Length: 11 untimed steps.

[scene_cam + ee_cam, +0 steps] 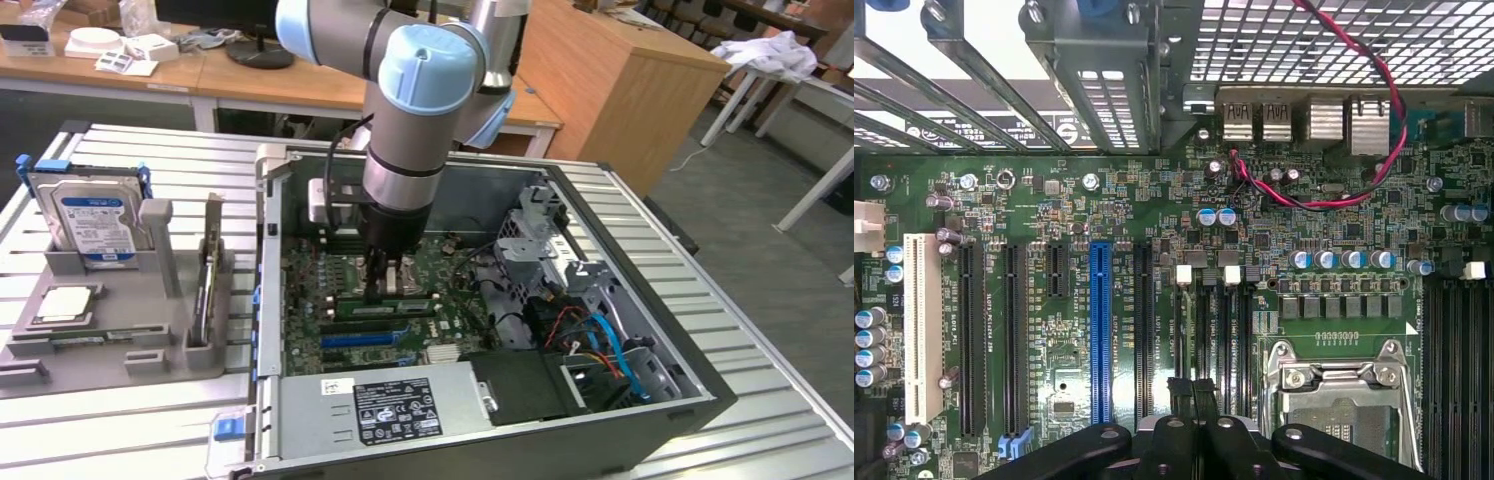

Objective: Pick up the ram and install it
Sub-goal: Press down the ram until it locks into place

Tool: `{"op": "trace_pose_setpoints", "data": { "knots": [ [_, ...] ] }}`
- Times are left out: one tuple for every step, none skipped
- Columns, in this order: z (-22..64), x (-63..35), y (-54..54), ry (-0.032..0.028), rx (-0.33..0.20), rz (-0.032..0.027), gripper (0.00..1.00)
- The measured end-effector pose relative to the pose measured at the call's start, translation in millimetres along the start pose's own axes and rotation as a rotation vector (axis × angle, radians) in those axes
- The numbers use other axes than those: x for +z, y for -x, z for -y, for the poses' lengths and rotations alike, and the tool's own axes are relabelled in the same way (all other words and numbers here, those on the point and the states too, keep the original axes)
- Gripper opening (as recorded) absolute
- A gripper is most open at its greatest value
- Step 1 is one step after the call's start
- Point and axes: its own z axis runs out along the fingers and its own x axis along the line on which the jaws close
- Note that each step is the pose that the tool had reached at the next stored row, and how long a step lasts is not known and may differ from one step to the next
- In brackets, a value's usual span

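RAM stick (384,304) sitting in motherboard (400,285) slot, closed gripper (384,288) pressing down on it, inside computer case (641,400)

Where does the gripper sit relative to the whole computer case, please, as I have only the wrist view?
Observer: The gripper is down inside the open computer case, over the middle of the green motherboard.
Operator: Thank you. What lies outside the case?
Observer: A grey holder sits beside the case on the exterior view's left, with a hard drive standing upright in it.
Operator: Is anything else in that holder?
Observer: A square silver processor lies flat in it, nearer the exterior camera than the drive.
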Motion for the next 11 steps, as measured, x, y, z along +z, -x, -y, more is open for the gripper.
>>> {"op": "trace_pose_setpoints", "data": {
  "knots": [
    [0.0,0.4,-0.1,0.0001,0.0,0.0,0.1],
    [0.0,0.6,-0.2,0.0001,0.0,-0.0002,0.1],
    [0.0,0.9,-0.2,0.0001,0.0,-0.0003,0.1],
    [0.0,0.9,-0.2,0.0002,0.0,-0.0003,0.1],
    [0.0,0.9,-0.2,0.0002,0.0,-0.0003,0.1],
    [0.0,1.0,-0.2,0.0001,0.0,-0.0002,0.1],
    [0.0,1.1,-0.2,0.0001,0.0,-0.0001,0.1],
    [0.0,1.1,-0.2,0.0,0.0,-0.0001,0.1],
    [0.0,1.3,-0.2,0.0,0.0,-0.0001,0.1],
    [0.0,1.6,-0.2,0.0,0.0,-0.0002,0.1],
    [0.0,1.7,-0.3,0.0,0.0,-0.0003,0.1]
  ]
}}
